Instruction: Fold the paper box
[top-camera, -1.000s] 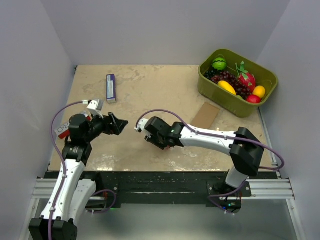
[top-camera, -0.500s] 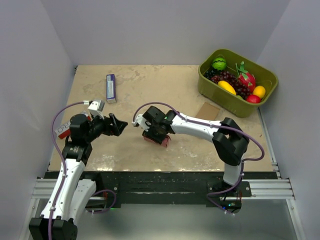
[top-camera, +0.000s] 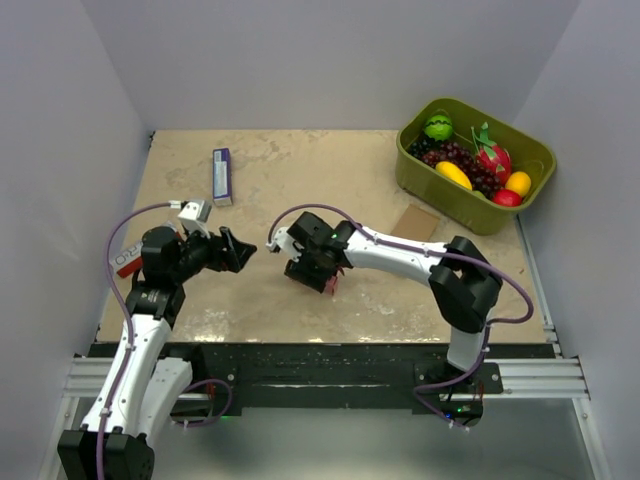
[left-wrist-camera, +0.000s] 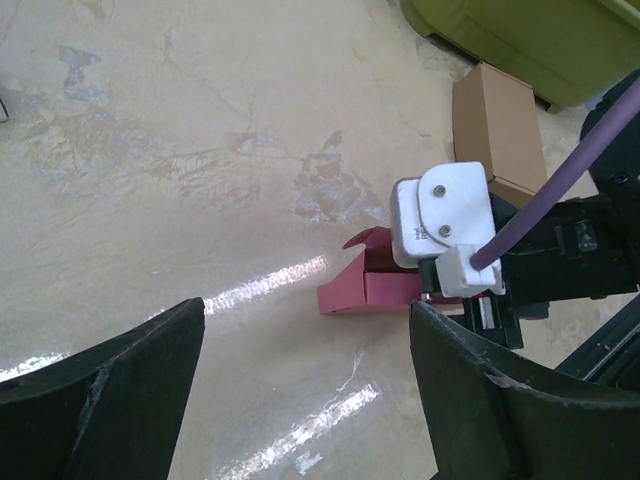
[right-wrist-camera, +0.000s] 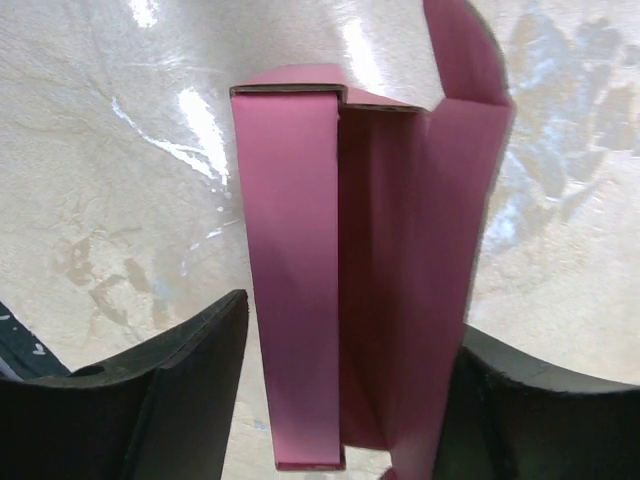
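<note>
The paper box (right-wrist-camera: 290, 250) is pink-red card, partly folded into a long open shape with a flap up at its far end. It lies on the table under my right gripper (right-wrist-camera: 353, 315), whose jaws are wide apart on either side of it. The top view shows the right gripper (top-camera: 312, 272) over the box (top-camera: 329, 285) at mid-table. My left gripper (top-camera: 237, 250) is open and empty, a little to the left of the box. In the left wrist view, the box (left-wrist-camera: 370, 288) lies beyond the left gripper (left-wrist-camera: 307, 310).
A green bin (top-camera: 475, 165) full of fruit stands at the back right. A flat brown cardboard box (top-camera: 413, 229) lies just in front of it. A blue-and-white packet (top-camera: 222, 175) lies at the back left. A red-and-white packet (top-camera: 125, 262) lies by the left edge.
My right gripper has turned a little over the pink box, which still shows beneath it. The left arm has barely moved.
</note>
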